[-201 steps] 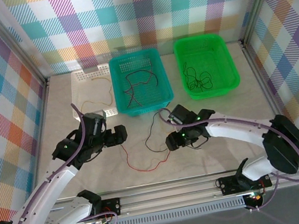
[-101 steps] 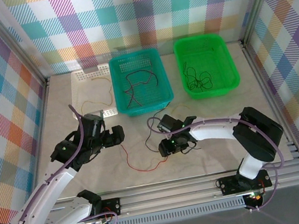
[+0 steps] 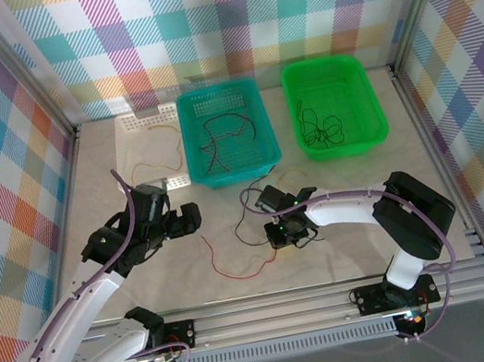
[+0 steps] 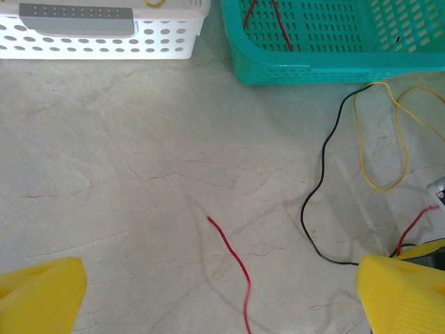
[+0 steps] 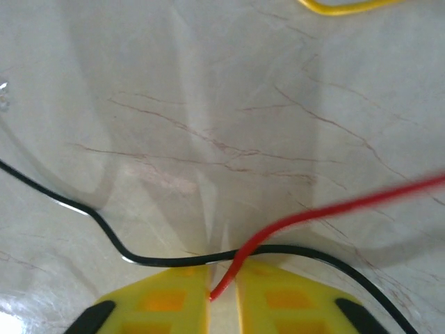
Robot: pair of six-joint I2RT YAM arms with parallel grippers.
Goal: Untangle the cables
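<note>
Loose cables lie on the table between the arms. A red cable (image 3: 230, 272) curves along the front, a black cable (image 3: 246, 213) loops beside it, and a yellow cable (image 3: 293, 177) lies nearer the baskets. My right gripper (image 3: 275, 234) is down on the table, its yellow fingers (image 5: 174, 299) closing on the red cable (image 5: 327, 209), which crosses over the black cable (image 5: 104, 229) right at the tips. My left gripper (image 3: 188, 219) hangs open above the table with nothing between its fingers (image 4: 42, 292). The free end of the red cable (image 4: 233, 254) lies below it.
A teal basket (image 3: 193, 143) holds several dark and red cables, and a green basket (image 3: 375, 111) holds black ones. A white basket (image 3: 136, 139) stands at the back left. The metal frame rail runs along the front edge.
My right gripper moved down to the crossing of the red and black cables and is closing on the red one. The left arm has barely moved.
</note>
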